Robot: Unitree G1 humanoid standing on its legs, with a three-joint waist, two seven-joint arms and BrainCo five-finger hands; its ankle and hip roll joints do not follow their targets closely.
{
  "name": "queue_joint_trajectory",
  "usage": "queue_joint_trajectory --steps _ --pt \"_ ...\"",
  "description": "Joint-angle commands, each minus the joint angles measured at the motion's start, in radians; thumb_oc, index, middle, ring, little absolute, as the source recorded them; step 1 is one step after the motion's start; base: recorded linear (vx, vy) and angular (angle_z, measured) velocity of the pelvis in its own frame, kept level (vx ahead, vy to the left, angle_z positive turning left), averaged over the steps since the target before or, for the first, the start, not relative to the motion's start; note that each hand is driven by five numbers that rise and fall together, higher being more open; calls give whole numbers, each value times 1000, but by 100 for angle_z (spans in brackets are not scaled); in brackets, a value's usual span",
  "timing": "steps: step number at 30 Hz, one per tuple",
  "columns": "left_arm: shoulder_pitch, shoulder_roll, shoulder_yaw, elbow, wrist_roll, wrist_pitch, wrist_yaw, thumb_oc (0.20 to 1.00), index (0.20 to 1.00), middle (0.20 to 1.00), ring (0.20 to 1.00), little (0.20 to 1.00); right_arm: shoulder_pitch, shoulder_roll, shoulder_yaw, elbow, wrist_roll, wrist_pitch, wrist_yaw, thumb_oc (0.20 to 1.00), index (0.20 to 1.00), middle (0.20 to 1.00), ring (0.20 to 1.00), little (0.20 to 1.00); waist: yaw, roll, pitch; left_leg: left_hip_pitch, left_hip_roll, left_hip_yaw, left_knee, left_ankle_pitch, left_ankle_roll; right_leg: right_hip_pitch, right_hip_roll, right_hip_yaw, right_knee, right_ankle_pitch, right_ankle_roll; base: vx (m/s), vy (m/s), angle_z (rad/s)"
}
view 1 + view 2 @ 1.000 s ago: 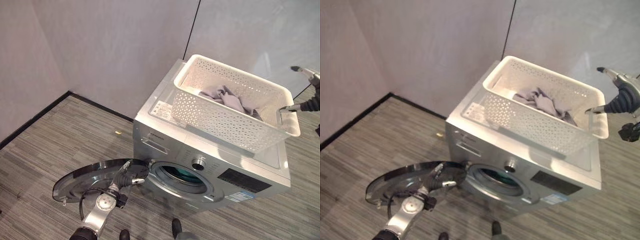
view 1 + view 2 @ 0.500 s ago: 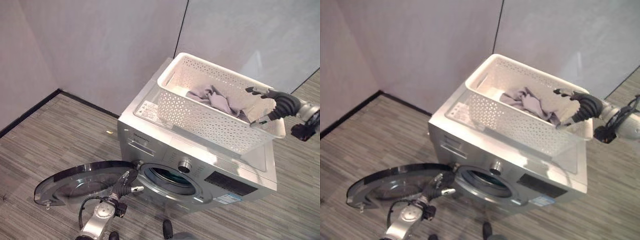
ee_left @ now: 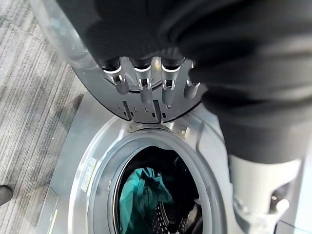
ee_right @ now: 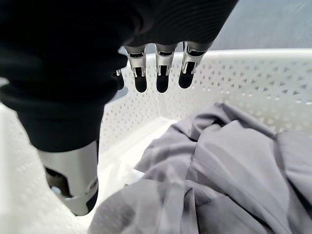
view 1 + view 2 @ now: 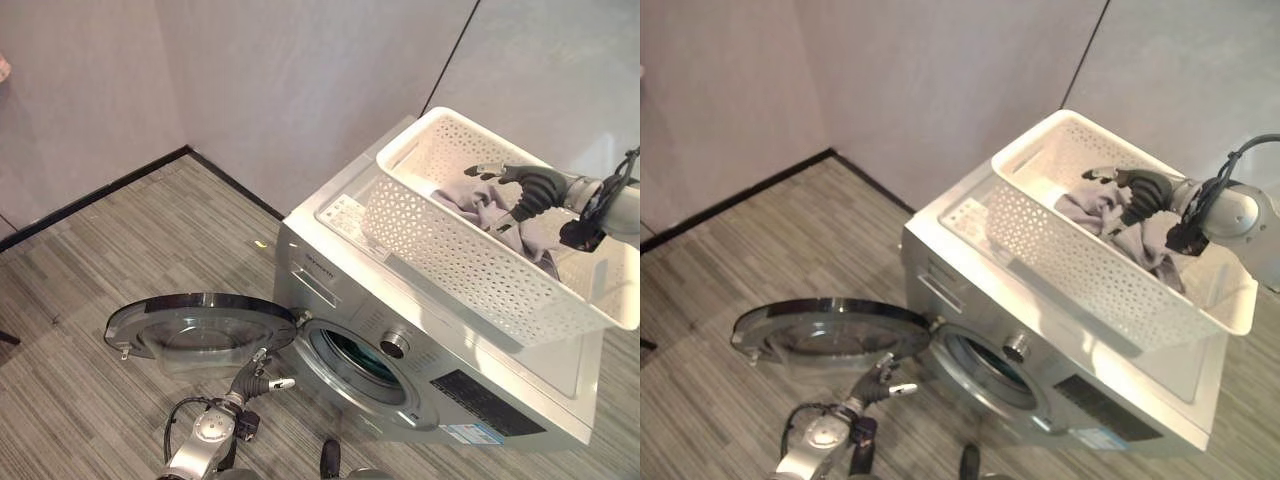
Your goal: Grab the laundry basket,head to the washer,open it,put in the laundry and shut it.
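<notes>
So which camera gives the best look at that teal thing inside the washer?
The left wrist view: it looks straight into the open drum at the teal cloth. In both eye views the washer shows at a slant, with a small teal glimpse in the opening.

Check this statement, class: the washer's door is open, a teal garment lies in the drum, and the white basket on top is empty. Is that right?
Not quite. The basket on the washer is not empty: grey laundry lies in it, as the right wrist view shows. The door is open, and a teal garment lies in the drum.
</notes>
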Motion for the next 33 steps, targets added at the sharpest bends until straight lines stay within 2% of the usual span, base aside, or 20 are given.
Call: queue_joint_trajectory --steps 1,7,17,22,23,27,28,29,33 --pt "-43 36 -31 -51 -23 -37 -14 1000 1000 1000 1000 1000 -98 -39 36 33 -40 1 14 1000 1000 1000 1000 1000 16 -22 33 39 56 21 4 -27 20 -44 -59 26 94 -89 44 -30 -50 1" --pt "-43 40 -29 -75 -24 -41 -14 1000 1000 1000 1000 1000 -70 -47 86 -5 -113 -1 57 1000 1000 1000 1000 1000 24 -13 69 -1 60 1 4 -8 14 -68 -53 13 100 -93 38 -30 -38 7" --pt "-53 56 -31 -99 -25 -46 -9 1000 1000 1000 1000 1000 97 9 44 -45 -168 11 121 1000 1000 1000 1000 1000 38 8 139 -77 54 -21 4 22 9 -133 -52 0 109 -89 32 -43 -26 5" --pt "-57 66 -31 -120 -15 -51 -1 1000 1000 1000 1000 1000 155 65 35 -40 -146 23 158 1000 1000 1000 1000 1000 49 16 173 -116 46 -25 4 37 7 -169 -54 -2 116 -85 33 -31 -11 3" --pt "-65 63 -33 -131 -13 -53 1 1000 1000 1000 1000 1000 206 81 25 -76 -80 44 194 1000 1000 1000 1000 1000 51 18 186 -133 38 -25 4 40 7 -184 -56 -5 121 -85 33 -4 -11 5" --pt "-80 58 -36 -128 -13 -53 9 1000 1000 1000 1000 1000 242 81 12 -93 -52 50 203 1000 1000 1000 1000 1000 49 17 189 -144 31 -27 4 39 9 -189 -61 -6 118 -81 35 0 0 0" --pt "-85 57 -39 -129 -10 -54 10 1000 1000 1000 1000 1000 255 81 5 -99 -42 54 202 652 652 652 652 652 48 18 188 -145 29 -28 4 38 10 -190 -62 -6 118 -82 36 0 0 0" --pt "-91 59 -39 -130 -6 -55 11 1000 1000 1000 1000 1000 264 78 -5 -103 -36 58 204 200 200 200 200 200 46 19 187 -145 25 -28 4 36 11 -189 -63 -6 117 -81 37 14 20 4" --pt "-111 58 -40 -134 -7 -56 22 1000 1000 1000 1000 1000 279 78 -29 -86 -26 64 191 200 200 200 200 200 41 20 180 -140 15 -22 4 28 18 -189 -71 -2 117 -79 40 9 30 1"
